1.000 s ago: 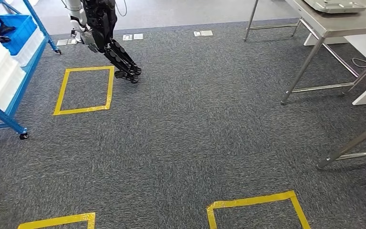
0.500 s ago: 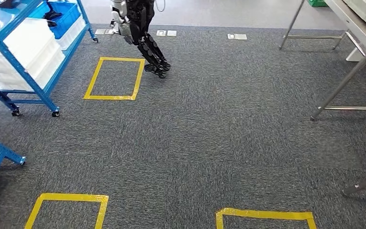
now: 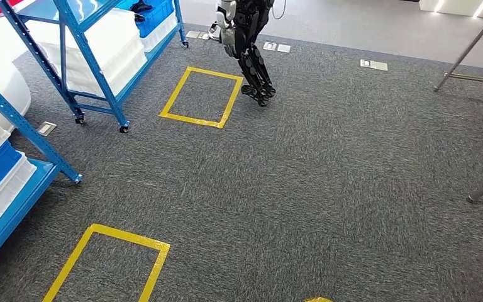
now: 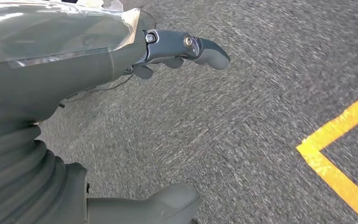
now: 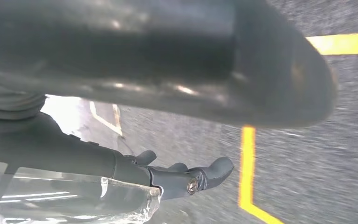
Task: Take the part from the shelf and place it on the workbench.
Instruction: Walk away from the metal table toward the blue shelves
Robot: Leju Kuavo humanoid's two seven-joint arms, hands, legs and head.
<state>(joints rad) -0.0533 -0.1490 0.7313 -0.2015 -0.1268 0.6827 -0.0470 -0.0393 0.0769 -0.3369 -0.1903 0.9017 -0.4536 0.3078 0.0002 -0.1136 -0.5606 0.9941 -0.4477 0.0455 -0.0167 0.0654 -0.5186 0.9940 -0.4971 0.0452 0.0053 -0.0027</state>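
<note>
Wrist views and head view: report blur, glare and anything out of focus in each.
Head view: sharp, evenly lit; slight glare on the blue shelf. Left wrist view: the carpet is streaked with motion blur, with reflections on the clear cover above the left hand. Right wrist view: a dark out-of-focus mass fills the upper part, a blown-out bright patch behind the right hand.

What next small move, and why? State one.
Probably keep turning left and step toward the blue shelf. It stands at the upper left of the head view, across the carpet, out of reach, with the yellow floor square beside it. The left hand and right hand hang over the floor holding nothing, so no part has been taken yet.
</note>
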